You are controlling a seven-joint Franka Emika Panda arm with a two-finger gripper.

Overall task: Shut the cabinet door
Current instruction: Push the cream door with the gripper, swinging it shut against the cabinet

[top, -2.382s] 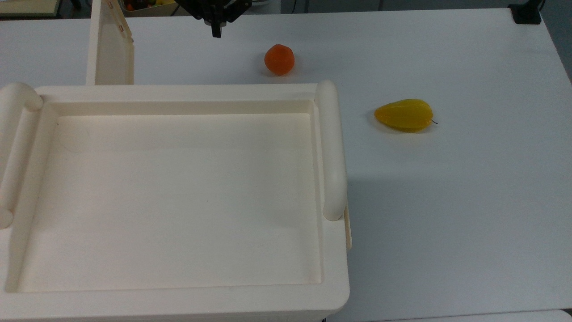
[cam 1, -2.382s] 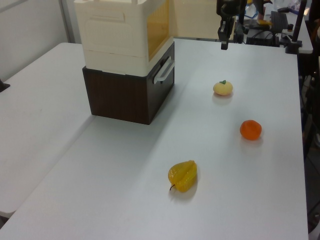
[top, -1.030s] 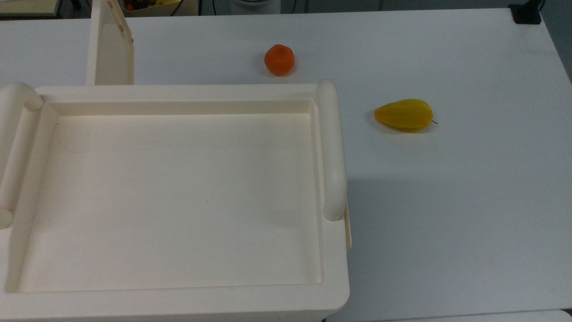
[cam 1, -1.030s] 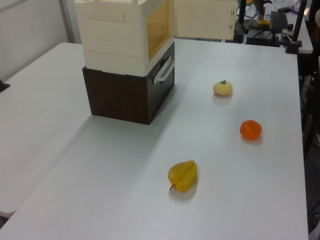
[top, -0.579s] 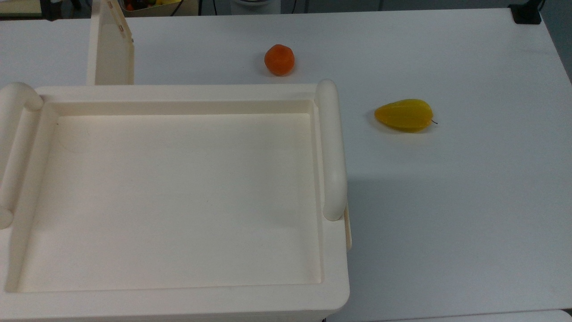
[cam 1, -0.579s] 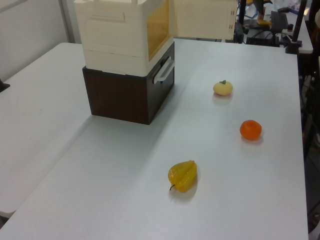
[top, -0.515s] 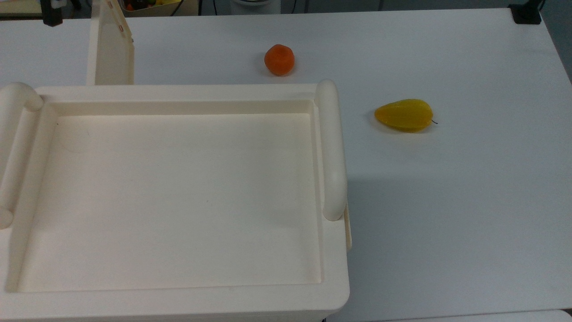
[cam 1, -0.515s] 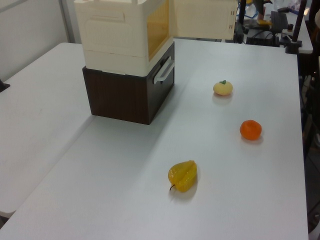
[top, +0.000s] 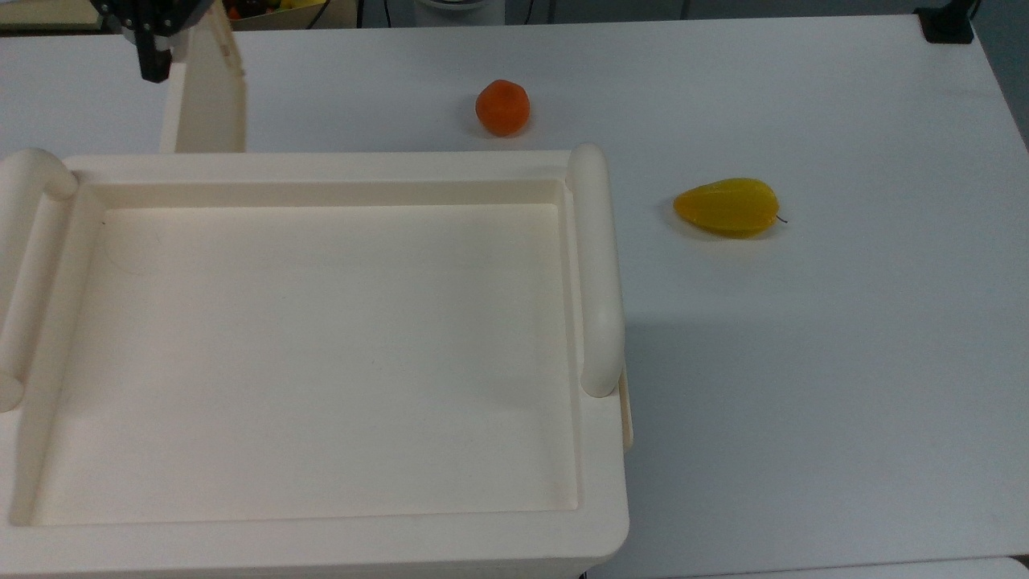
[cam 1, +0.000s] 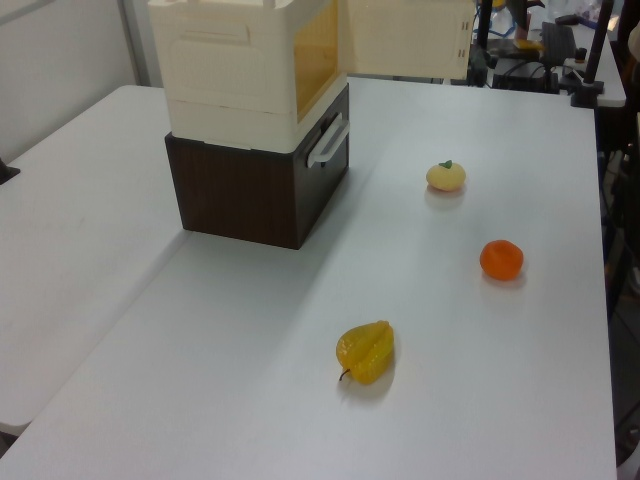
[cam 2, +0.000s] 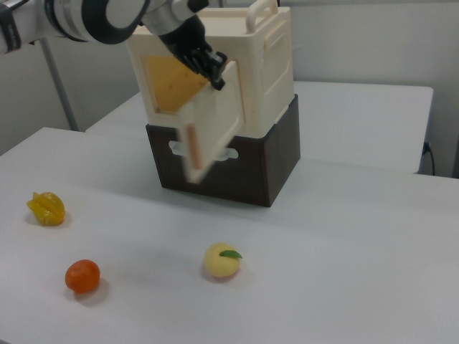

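Three fruits lie apart from the cabinet door (cam 2: 213, 123); tool (top: 154, 71) opening unclear.

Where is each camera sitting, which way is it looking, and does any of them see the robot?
Top view: overhead, looking down on the cabinet, with the gripper beside the cabinet door.
Left view: high off one table end, looking along it at the cabinet; I cannot make out the arm.
Right view: lower, facing the cabinet's open front, with the arm at the door.
All share the orange fruit and yellow fruit.
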